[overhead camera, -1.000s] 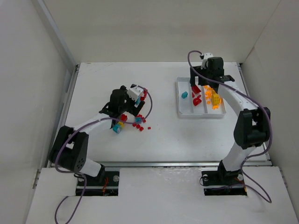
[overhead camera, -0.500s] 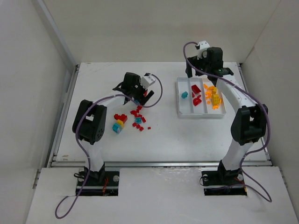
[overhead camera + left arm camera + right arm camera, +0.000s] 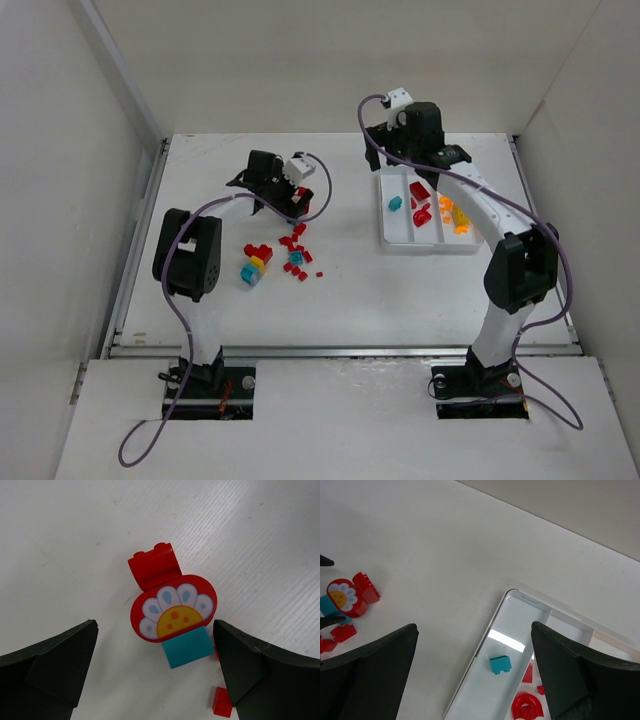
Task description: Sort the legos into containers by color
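Both jaws gape wide: left gripper [image 3: 154, 630] straddles a flower-printed red lego [image 3: 173, 604], right gripper [image 3: 475, 632] hangs near the tray [image 3: 514, 622]

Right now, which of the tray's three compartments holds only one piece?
The left compartment, nearest the loose pile: it holds a single teal brick. The middle one has several red pieces and the right one several orange pieces.
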`<action>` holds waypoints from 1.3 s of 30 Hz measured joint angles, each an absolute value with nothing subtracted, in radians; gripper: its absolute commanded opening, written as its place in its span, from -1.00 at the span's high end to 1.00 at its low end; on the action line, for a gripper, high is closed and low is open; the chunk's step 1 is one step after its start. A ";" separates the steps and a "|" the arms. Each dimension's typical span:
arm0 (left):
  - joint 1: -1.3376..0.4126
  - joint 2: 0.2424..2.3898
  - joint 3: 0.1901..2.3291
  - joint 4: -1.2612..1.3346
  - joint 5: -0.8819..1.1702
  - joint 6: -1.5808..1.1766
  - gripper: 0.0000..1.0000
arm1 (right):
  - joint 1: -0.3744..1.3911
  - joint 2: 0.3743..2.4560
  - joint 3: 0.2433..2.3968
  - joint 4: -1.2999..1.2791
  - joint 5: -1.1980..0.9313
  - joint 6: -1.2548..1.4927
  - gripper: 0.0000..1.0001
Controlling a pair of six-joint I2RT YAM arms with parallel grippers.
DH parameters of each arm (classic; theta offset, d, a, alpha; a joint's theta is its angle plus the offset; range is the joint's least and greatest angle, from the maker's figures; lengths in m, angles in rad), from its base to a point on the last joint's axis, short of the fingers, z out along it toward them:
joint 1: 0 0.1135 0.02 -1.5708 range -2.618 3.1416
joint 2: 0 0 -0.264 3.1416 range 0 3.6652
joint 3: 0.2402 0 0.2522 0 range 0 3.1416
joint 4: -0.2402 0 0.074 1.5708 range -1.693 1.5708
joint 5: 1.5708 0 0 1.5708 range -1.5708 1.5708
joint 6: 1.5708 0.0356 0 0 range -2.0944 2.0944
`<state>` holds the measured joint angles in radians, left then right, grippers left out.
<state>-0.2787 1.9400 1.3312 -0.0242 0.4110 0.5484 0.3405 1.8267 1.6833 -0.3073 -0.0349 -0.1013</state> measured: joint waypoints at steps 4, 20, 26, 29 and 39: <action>-0.313 1.959 1.333 -0.024 0.387 0.542 -0.96 | 0.354 1.827 1.684 -0.314 -0.034 -0.106 -1.00; -0.353 2.077 1.434 -0.104 0.385 0.523 0.87 | 0.333 1.795 1.567 -0.306 -0.029 -0.177 -1.00; -0.377 2.064 1.465 -0.160 0.428 0.582 1.00 | 0.282 1.736 1.551 -0.276 -0.039 -0.210 -1.00; -0.389 2.001 1.465 -0.186 0.521 0.655 1.00 | 0.244 1.659 1.541 -0.234 -0.026 -0.265 -1.00; -0.410 1.680 1.481 -0.113 1.006 0.852 1.00 | 0.129 1.441 1.536 0.043 -0.478 -0.345 -1.00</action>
